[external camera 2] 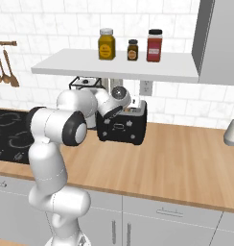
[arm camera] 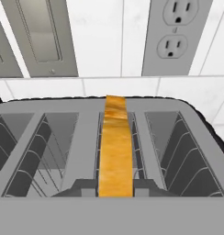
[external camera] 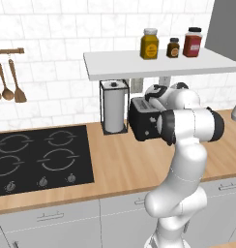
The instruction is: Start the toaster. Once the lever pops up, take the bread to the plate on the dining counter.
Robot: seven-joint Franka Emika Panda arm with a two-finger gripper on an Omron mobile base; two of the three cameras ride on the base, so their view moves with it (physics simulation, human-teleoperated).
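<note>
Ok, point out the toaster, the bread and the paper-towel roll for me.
toaster (external camera 2: 122, 129), right base view, on its black front face.
bread (arm camera: 115, 151), hand view, on its browned top crust edge.
paper-towel roll (external camera: 113, 109), left base view, on its white side.

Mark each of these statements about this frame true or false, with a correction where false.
1. The bread stands on edge in a slot of the toaster. True.
2. The gripper is shut on the bread. True; its fingertips press the slice from both sides.
3. Three jars stand on the wall shelf above the toaster. True.
4. The toaster sits on the stovetop. False; it sits on the wood counter, right of the stovetop.
5. The paper-towel roll stands right of the toaster. False; it stands to its left.
</note>
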